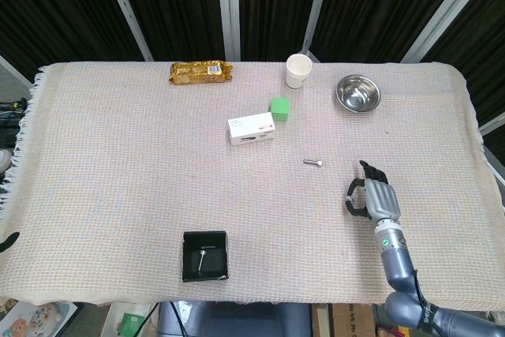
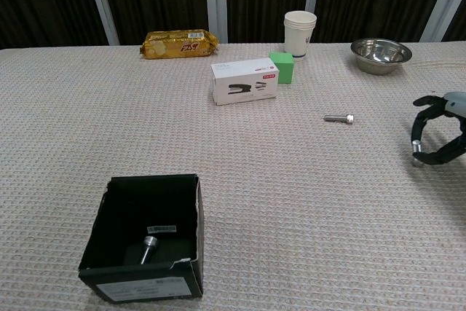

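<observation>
A desk [image 1: 118,163] draped in a pale woven cloth stands before dark panelled curtains with light metal uprights. The right robot hand [image 1: 377,198] hangs at the desk's right side, about midway between front and back; its dark fingers [image 2: 421,125] are curled inward and pinch a small silver bolt [image 2: 417,155], seen in the chest view at the fingertips just above the cloth. Of the left robot hand only a dark fingertip shows, at the head view's left edge. At the front left sits an open black box [image 2: 145,234], with a metal bolt [image 2: 150,246] lying inside it on the bottom. Along the far edge a gold snack packet [image 1: 201,73] lies flat, well apart from a white paper cup [image 1: 298,70] standing upright and a steel bowl [image 1: 358,93] further right. Toward the middle a white stapler box [image 1: 252,129] rests on its long side, with a green cube [image 1: 279,109] just beside its far right corner. A loose silver bolt [image 1: 312,162] lies on the cloth between the stapler box and the right robot hand, apart from both.
</observation>
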